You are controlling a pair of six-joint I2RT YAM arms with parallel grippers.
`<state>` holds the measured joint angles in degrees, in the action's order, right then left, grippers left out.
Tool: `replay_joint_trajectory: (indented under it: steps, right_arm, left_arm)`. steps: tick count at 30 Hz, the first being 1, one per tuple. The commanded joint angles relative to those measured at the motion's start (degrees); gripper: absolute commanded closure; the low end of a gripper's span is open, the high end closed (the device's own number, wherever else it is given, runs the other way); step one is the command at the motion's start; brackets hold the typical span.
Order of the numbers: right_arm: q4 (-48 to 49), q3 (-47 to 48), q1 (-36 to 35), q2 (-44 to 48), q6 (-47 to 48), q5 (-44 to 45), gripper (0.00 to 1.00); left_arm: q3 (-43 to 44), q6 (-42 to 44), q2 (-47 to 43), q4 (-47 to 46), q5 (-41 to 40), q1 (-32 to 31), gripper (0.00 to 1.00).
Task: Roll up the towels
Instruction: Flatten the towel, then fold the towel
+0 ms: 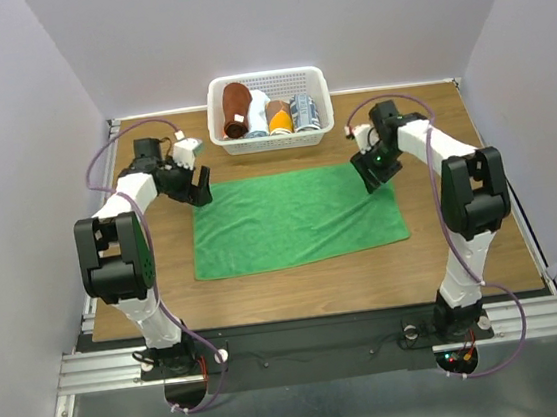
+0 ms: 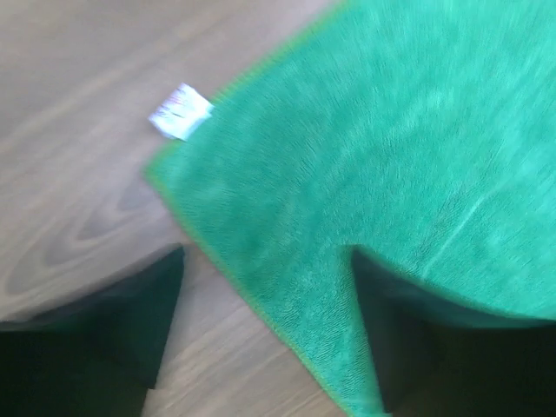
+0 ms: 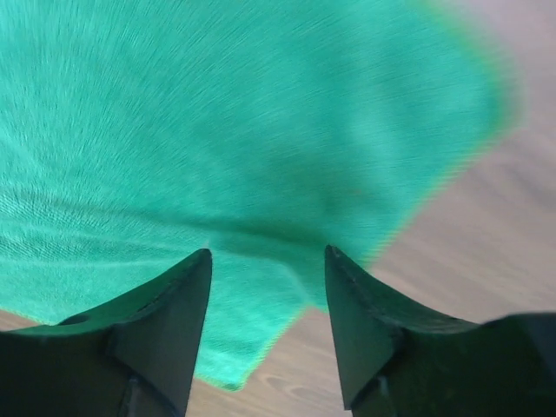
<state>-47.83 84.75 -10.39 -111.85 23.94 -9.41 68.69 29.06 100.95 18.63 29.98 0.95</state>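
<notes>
A bright green towel (image 1: 295, 219) lies spread flat on the wooden table (image 1: 421, 248). A reddish-brown towel (image 1: 237, 108) stands rolled in the white basket (image 1: 276, 140) at the back. My left gripper (image 1: 199, 192) hovers over the green towel's far left corner. In the left wrist view the gripper (image 2: 265, 252) is open, and the towel's edge (image 2: 391, 130) runs between the jaws with a white tag (image 2: 181, 111) at the corner. My right gripper (image 1: 373, 175) is over the far right corner. In the right wrist view it (image 3: 268, 252) is open above slightly rumpled green cloth (image 3: 217, 113).
The basket also holds a white roll (image 1: 259, 110), an orange roll (image 1: 279, 116) and a grey-patterned roll (image 1: 305, 112). It stands just behind the green towel's far edge. White walls enclose the table on three sides.
</notes>
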Motion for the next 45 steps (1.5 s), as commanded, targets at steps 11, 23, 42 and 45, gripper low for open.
replay_joint_trajectory:
  steps: [11,23,42,45]
  right_arm:
    - [3.54,14.91,8.89,-6.07,-4.69,-5.01,0.42]
    - [3.54,25.37,9.87,-17.25,-5.66,-6.67,0.49]
    - [3.45,23.36,9.87,-18.40,-4.34,-6.50,0.93]
    - [3.45,23.36,9.95,-18.49,-4.26,-6.76,0.96]
  left_arm:
    - [13.75,-2.35,3.72,-0.71,7.72,5.47,0.10]
    - [14.20,-2.87,8.74,-0.79,3.16,5.38,0.44]
    - [19.02,-1.81,18.32,4.48,7.55,5.29,0.49]
    - [19.21,-1.90,19.28,4.92,8.17,5.29,0.51]
